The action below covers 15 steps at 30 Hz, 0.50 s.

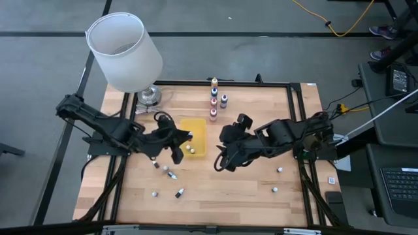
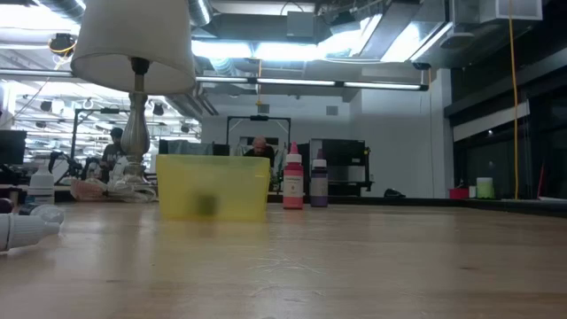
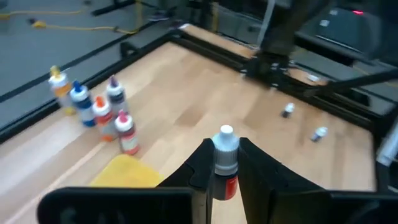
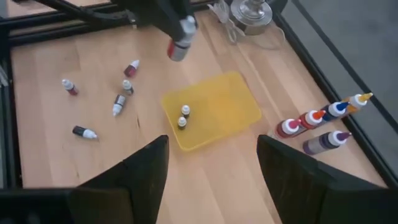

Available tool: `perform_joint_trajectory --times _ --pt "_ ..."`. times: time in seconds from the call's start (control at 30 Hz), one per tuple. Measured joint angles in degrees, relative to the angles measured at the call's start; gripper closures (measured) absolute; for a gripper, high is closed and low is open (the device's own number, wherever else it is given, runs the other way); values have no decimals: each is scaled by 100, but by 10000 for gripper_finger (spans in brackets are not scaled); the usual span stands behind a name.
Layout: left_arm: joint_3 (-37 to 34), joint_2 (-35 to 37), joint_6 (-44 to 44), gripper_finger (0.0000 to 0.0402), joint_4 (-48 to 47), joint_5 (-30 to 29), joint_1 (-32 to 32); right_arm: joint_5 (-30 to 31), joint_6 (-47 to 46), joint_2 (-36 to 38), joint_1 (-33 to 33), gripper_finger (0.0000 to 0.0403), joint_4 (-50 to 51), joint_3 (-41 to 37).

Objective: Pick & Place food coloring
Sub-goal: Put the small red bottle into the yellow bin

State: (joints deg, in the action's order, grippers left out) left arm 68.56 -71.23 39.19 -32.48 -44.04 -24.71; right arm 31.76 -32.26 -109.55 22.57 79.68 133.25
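While a red food coloring bottle (image 3: 225, 163) is clamped in the left gripper (image 3: 222, 167) above the yellow tray (image 4: 214, 111), the right gripper (image 4: 211, 163) is held open nearby. If released off-centre, the bottle could be bounced out over the rim.

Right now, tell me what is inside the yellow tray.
Two small white-capped bottles lie in the yellow tray, near one end; the rest of its floor is bare. In the high view the left gripper covers one edge.
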Motion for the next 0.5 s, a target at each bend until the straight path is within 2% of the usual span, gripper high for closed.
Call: perform_joint_trajectory --times 0.23,0.5 --pt "-1003 -1 735 358 596 -452 -44 -23 167 -1 2 157 85 0" --pt "-1843 -212 829 360 1360 -589 32 -32 386 -3 101 157 113 0"
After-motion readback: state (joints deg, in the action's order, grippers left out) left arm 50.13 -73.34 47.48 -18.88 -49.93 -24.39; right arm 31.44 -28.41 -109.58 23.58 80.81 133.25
